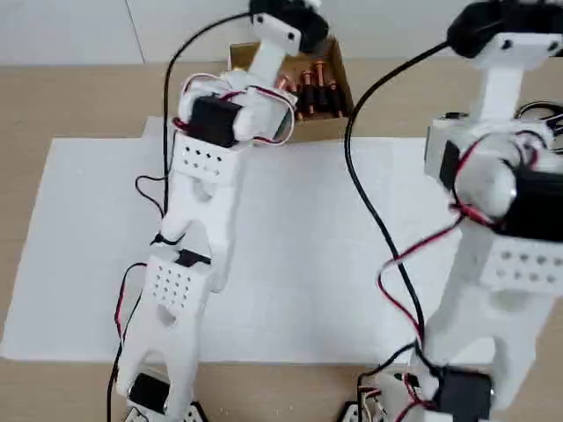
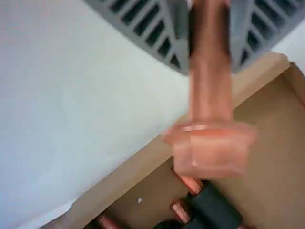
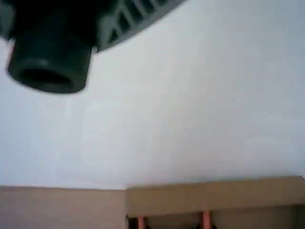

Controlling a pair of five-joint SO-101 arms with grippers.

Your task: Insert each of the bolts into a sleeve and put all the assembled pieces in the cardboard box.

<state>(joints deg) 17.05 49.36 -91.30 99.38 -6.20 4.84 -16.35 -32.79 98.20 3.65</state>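
While the left hand (image 2: pixel 209 28) clenches a bare bolt (image 2: pixel 209 119) above the cardboard box (image 2: pixel 143 164) and the right hand (image 3: pixel 62 19) grips a sleeve (image 3: pixel 50 62) over the paper (image 3: pixel 190 119), insertion seems pending, needing bolt-to-bore alignment.

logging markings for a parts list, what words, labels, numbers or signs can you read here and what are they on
No word, label, number or sign can be read in any view.
cardboard box: its walls look plain.
bolt: no print shows; its head is blurred, so a small stamp cannot be ruled out.
sleeve: plain black.
white sheet: blank.
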